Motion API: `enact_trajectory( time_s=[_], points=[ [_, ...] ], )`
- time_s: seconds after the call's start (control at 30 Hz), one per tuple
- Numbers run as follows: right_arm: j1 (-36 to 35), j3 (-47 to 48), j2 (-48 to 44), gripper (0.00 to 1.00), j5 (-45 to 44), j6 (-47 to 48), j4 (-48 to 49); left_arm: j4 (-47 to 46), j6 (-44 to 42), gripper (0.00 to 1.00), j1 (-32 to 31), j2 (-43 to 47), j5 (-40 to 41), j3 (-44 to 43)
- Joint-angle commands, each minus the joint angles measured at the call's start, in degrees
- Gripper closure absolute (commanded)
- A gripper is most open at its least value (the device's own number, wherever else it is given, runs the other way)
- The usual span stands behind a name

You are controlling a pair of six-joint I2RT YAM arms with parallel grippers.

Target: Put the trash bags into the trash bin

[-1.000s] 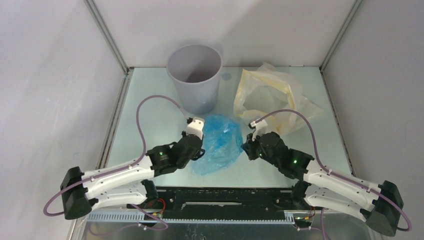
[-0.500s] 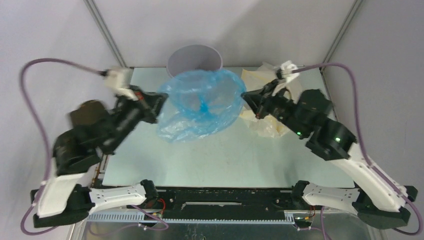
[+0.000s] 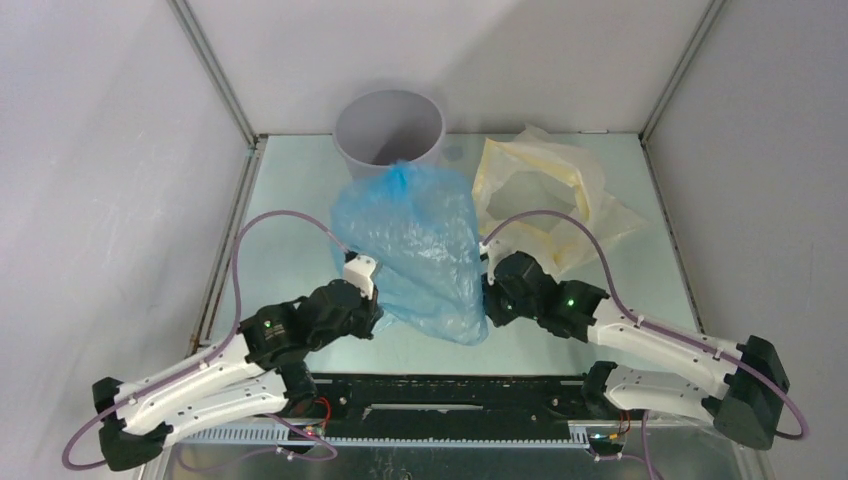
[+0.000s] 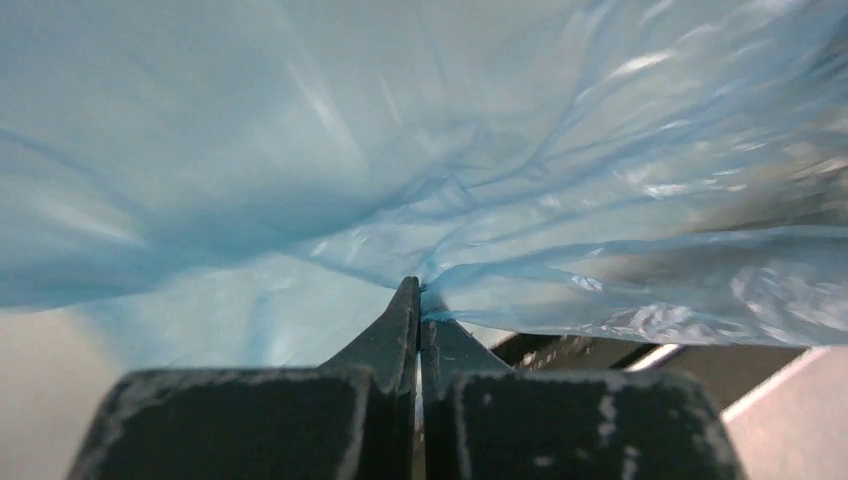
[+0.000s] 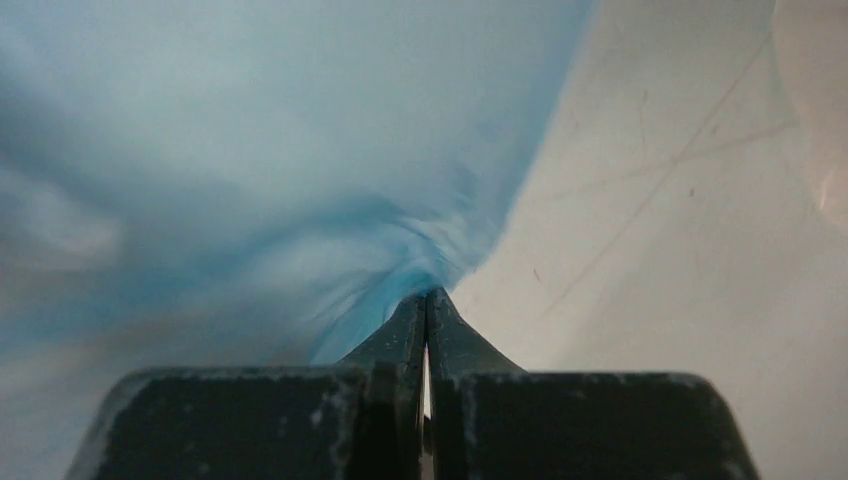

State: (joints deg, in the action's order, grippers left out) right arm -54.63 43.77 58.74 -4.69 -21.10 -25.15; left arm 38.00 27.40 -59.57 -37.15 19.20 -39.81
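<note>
Two claws have hold of the thin, crinkly, translucent blue plastic bag (image 3: 415, 250), one on each side of it. The left claw (image 4: 418, 300) has its jaws pressed fully together, with a pinch of blue film gathered at the tips, and the rest of the bag billows across the whole of its wrist view. The right claw (image 5: 427, 305) is closed just as tightly on the bag's opposite edge, where the plastic bunches into folds at the tips and pale tabletop shows to the right. From above, the bag stretches between the two claws as a broad, roughly triangular sheet over the middle of the pale green tabletop (image 3: 290, 200). Its bunched upper tip overlaps the near rim of the round, tapered, grey-lavender plastic bin (image 3: 385, 115), and its lower corner sags toward the arm bases. Whether that corner touches the tabletop cannot be told. The bag is on the near side of the bin, not inside it. The bin stands upright at the far edge of the tabletop, and its mouth is open. A larger pale yellow translucent plastic bag (image 3: 545, 185) lies crumpled to the right of the bin, just beside the blue bag's right edge.
</note>
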Motion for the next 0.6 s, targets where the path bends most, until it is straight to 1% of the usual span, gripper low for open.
enact_trajectory(
  time_s=[0.0, 0.17, 0.3, 0.4, 0.57],
  points=[
    [-0.9, 3.2, -3.0, 1.00, 0.4, -2.0, 1.7, -2.1, 3.0, 1.00, 0.2, 1.6, -3.7, -8.0],
    [-1.8, 8.7, -7.6, 1.00, -0.5, -0.1, 0.0, 1.5, 1.9, 1.00, 0.2, 1.8, -7.7, -19.9],
    [-1.8, 13.0, -10.0, 1.00, -2.4, 1.4, -3.2, 3.2, 1.8, 1.00, 0.2, 2.3, -10.0, -27.0],
    [-1.7, 16.2, -10.6, 1.00, -3.1, 2.7, -4.2, 4.1, 0.8, 1.00, 0.1, 2.3, -8.0, -31.4],
    [-0.8, 21.0, -9.4, 1.00, -3.6, 4.8, -5.2, 6.7, -0.8, 1.00, 0.2, -0.6, -3.8, -37.1]
  ],
)
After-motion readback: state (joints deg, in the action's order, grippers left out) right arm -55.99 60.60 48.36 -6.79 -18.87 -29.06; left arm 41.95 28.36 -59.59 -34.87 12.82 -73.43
